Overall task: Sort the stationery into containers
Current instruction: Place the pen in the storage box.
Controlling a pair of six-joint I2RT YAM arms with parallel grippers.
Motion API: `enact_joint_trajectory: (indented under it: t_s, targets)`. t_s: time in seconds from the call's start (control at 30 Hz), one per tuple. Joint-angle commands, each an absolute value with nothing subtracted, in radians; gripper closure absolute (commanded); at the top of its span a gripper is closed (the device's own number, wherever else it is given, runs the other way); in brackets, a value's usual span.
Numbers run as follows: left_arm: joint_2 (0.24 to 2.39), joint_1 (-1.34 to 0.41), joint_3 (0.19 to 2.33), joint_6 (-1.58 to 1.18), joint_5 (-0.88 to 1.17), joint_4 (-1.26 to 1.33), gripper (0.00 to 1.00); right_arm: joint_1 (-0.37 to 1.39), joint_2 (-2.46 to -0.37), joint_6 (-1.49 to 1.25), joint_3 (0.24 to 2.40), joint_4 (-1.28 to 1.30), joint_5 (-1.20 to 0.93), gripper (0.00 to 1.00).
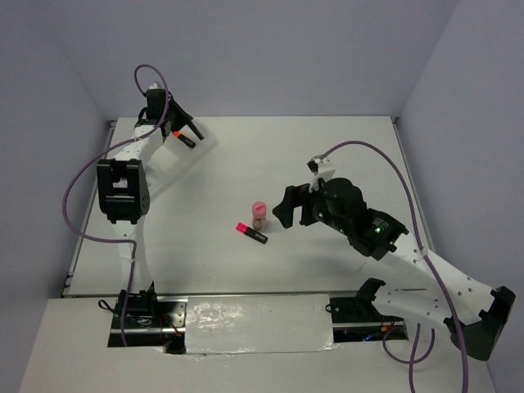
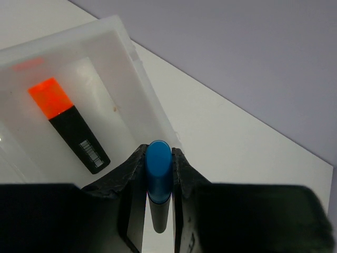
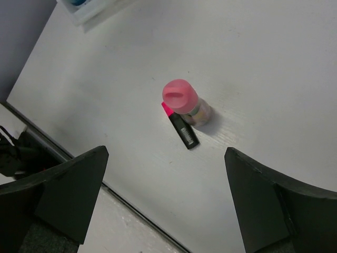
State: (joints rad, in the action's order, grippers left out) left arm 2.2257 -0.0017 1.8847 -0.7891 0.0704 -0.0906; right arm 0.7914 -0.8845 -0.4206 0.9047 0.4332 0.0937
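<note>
**So, blue marker gripped at the tray, bottle and pink marker out on the desk**

Biggest thing first: the white desk (image 1: 344,155) fills most of the top view. The long white tray (image 2: 113,31) sits in the upper left of that view. It takes up the upper left of the left wrist view too, with one end compartment showing.

The left tool (image 2: 158,155) is up at the tray, pinched narrow onto the blue-capped marker (image 2: 158,166). The cap points toward the camera, right by the tray's lower right wall. I can't tell if it's over the compartment or just outside it.

The right tool (image 3: 164,155) is spread wide with nothing in it, hanging above the middle of the desk.

In the right wrist view, the pink-capped bottle (image 3: 181,100) stands upright on the desk around the centre of the frame. The pink-capped marker (image 3: 183,132) lies flat just beside it with its pink end tucked behind the bottle's cap, so no idea if they touch. The orange-capped marker (image 2: 71,126) lies flat on the floor of the tray compartment.
</note>
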Motion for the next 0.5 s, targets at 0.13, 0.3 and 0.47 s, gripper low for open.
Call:
enact_joint_trajectory:
  t_s: [0.13, 0.3, 0.47]
  targets:
    - [2.263, 0.028, 1.962, -0.753, 0.025, 0.015, 0.80, 0.785, -0.985, -0.364, 0.945, 0.333, 0.031, 0.00]
    - [2.289, 0.049, 1.999, -0.736, 0.012, 0.003, 0.62, 0.785, -1.015, -0.356, 0.934, 0.314, 0.018, 0.00]
    - [2.298, 0.058, 2.037, -0.706, 0.005, -0.041, 0.44, 0.785, -1.037, -0.341, 0.936, 0.313, 0.021, 0.00]
